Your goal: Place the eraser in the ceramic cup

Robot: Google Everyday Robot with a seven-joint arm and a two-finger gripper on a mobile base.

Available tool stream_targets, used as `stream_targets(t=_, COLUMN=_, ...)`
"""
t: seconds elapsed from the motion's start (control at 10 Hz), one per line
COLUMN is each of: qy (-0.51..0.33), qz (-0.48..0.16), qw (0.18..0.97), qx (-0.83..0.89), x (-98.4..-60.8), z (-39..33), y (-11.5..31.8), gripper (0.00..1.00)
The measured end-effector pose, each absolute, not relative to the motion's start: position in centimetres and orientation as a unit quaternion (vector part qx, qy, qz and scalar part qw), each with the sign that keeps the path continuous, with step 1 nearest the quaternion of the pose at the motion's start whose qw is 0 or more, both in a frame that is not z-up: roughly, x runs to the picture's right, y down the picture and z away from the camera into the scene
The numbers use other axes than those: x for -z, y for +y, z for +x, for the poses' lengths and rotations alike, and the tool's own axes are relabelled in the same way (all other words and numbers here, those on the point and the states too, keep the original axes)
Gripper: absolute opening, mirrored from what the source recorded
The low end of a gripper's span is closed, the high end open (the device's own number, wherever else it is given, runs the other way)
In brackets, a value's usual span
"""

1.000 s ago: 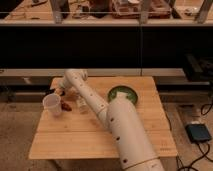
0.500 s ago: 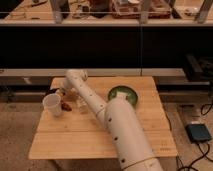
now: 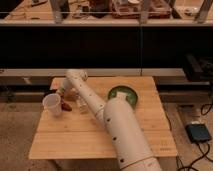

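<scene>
Wooden table (image 3: pixel 60 137) fills your one view. At its 9 o'clock the ceramic cup (image 3: pixel 52 104) stands upright. The gripper (image 3: pixel 62 93) hangs just beside the cup, at its 1 o'clock; you cannot tell its state. You cannot make out the eraser.

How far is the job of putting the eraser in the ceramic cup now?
Done: nothing certain; the eraser is not visible in the white ceramic cup or on the wooden table. In hand: the pincer sits close behind the cup's rim, at the table's left end. Left: gripping the eraser and releasing it into the cup.
</scene>
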State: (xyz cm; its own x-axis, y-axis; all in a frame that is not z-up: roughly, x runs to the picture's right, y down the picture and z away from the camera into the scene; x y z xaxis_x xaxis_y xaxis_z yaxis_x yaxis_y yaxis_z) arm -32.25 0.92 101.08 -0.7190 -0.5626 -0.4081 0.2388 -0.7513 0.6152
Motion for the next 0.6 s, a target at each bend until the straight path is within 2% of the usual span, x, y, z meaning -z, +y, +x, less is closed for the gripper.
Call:
stream_targets(t=0.2, qy=-0.273, qz=0.3, qw=0.224, qx=0.886, x=-101.0, z=-32.3, y=0.9, gripper=0.28)
stream_targets(t=0.4, qy=-0.265, qz=0.318, qw=0.232, qx=0.88, x=-100.1, z=-32.5, y=-0.2, gripper=0.26)
stream_targets(t=0.6, qy=-0.238, qz=0.35, qw=0.266, qx=0.866, x=-98.1, z=-31.0, y=-3.7, gripper=0.26)
